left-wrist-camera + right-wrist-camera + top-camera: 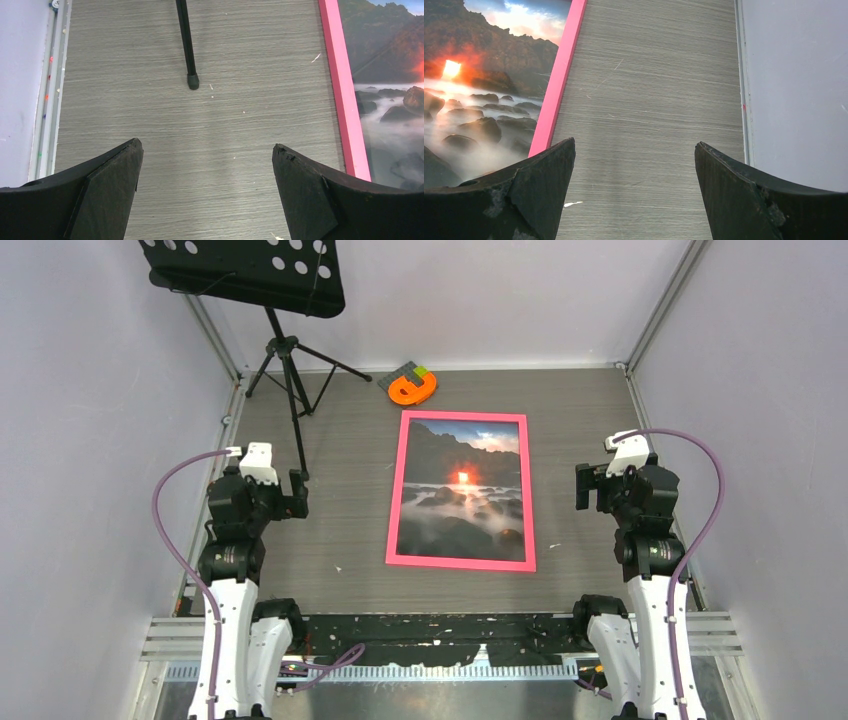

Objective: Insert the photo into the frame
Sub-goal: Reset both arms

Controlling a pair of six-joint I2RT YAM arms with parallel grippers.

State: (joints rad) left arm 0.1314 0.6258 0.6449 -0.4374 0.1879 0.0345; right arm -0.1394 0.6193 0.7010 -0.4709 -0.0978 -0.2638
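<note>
The glossy rectangular photo [461,502] lies flat inside the thin pink frame [396,490] on the grey wood-grain bench [340,530]. The left end effector [206,150] and right end effector [634,147] flank it, jaws spread wide and empty.

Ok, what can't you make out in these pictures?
Top view: whether the photo is seated in the frame or only lying inside it; too small to tell.
Wrist views: each shows one side of the frame; the picture edges cut off the rest.
Top view: the orange object at the far edge, too small to identify.
</note>
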